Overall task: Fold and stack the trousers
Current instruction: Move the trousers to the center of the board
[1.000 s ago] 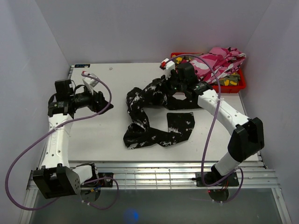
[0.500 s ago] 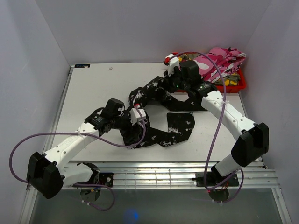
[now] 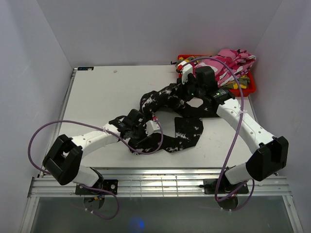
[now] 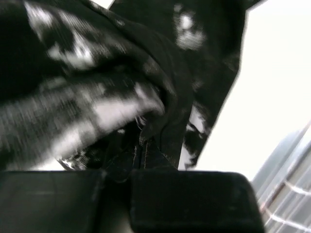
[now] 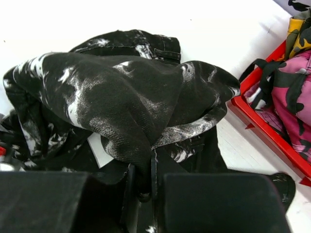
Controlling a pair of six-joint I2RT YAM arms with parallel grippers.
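Trousers first: the black trousers with white splotches sprawl in a loose ring on the white surface, starting just beside the red tray and curling away from it toward the near left. Both arms are on them! The right gripper sits at the end of the ring closest to the red tray. Its wrist camera shows that gripper clamped on a fold of the black trousers, the cloth rising in a peak out of the narrow slit between the two dark fingers. The left gripper is at the part of the ring farthest from the red tray, half buried in fabric in the overhead view. From its own wrist, the left gripper has its fingers pressed close together, and a seam of the black trousers runs down into the thin gap between them, so cloth is pinched there. That picture is blurred, so how much cloth I cannot tell. Inside the red tray, pink camouflage trousers are heaped above the rim. The right wrist view also catches a bit of yellow-green camouflage cloth at the tray's far side. One flat leg panel of the black pair lies spread on the surface, out from the tray toward the arm bases.
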